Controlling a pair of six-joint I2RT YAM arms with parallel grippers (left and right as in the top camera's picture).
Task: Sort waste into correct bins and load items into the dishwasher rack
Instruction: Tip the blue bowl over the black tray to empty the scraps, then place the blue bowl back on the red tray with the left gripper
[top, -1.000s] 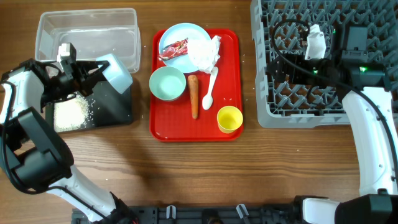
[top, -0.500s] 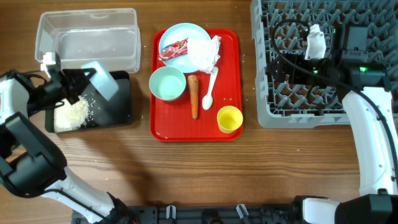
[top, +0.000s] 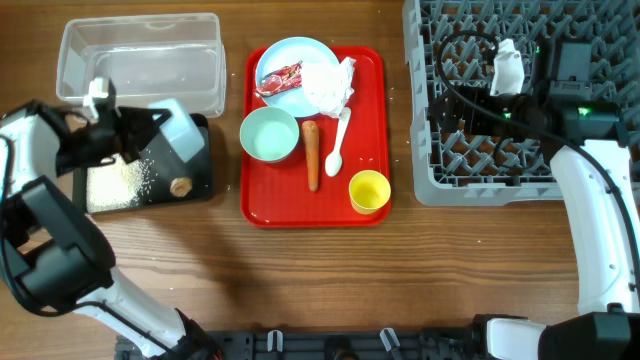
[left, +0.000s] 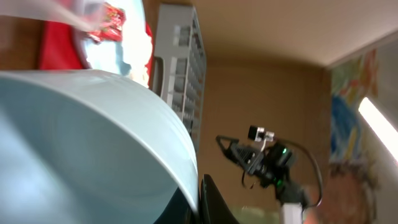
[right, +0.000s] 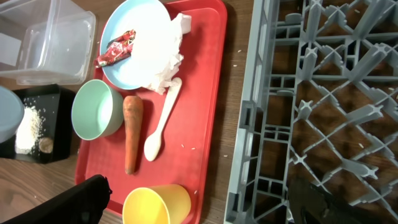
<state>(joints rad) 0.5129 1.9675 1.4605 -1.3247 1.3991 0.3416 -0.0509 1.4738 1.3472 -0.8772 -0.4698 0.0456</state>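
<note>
- Bench (top: 300, 280): bare wood along the near edge, in front of the red tray (top: 282, 205).
- Yellow cup (top: 368, 191): upright in the near right corner of the red tray, untouched.
- Black tray (top: 200, 168): just left of the red tray. Rice (top: 112, 186) lies at its near left. A brown scrap (top: 181, 186) lies toward its near right.
- Change: the scrap was absent from the black tray half a second ago. It appears to have just dropped out of the bowl above.
- Blue bowl (top: 182, 132): tipped steeply above the black tray. The left fingers (left: 211, 202) are clamped together on its rim. The part of its inside that the wrist view shows holds no food. The bowl is probably emptied and ready to go to the rack.
- Carrot (top: 312, 155), spoon (top: 338, 145) and green bowl (top: 270, 135): in the middle of the red tray, not yet sorted.
- Plate (top: 285, 58): at the far end of the red tray, carrying the wrapper (top: 279, 80) and the napkin (top: 328, 85).
- Clear tub (top: 140, 20): behind the black tray, with no waste visible in it.
- Rack (top: 415, 100): on the far right, with no dishes visible in it. The right fingers (right: 81, 202) hang above it, spread wide and holding nothing, in the same place as a second ago.
</note>
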